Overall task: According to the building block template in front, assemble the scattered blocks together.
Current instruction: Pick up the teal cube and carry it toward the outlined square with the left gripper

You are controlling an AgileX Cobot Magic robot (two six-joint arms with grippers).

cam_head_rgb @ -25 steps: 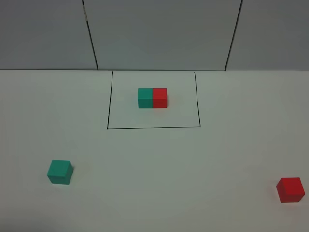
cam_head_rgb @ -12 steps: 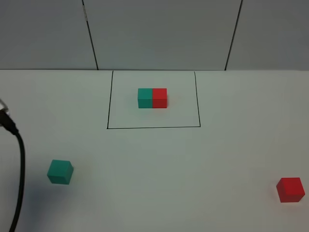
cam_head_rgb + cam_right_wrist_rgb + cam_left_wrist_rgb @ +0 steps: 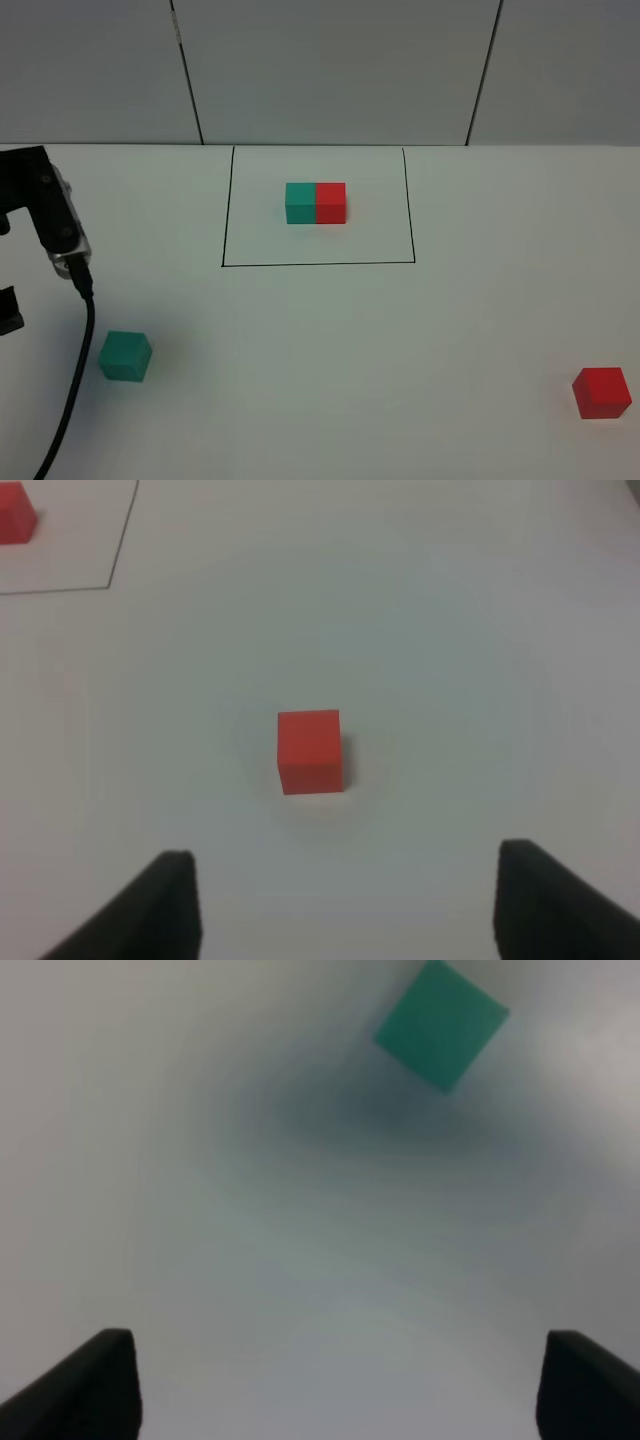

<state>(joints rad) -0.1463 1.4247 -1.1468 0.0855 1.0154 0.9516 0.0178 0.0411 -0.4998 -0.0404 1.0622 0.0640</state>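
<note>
Sitting apart, matte teal cube [image 3: 125,356], red cube [image 3: 602,392] (left gripper [image 3: 337,1340], right gripper [image 3: 345,853] agape, empty)

The left arm [image 3: 40,200] is cut off at the frame edge, and the teal cube [image 3: 441,1024] looks blurred

Matt, smooth faces: teal cube [image 3: 125,356], red cube [image 3: 602,392]. Matt white table [image 3: 320,400].

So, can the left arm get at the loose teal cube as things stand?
Probably yes. The left gripper hangs open over the table, the teal cube lies ahead of it, and nothing stands between them. The wrist may need turning, as the cube sits askew to the jaws.
</note>
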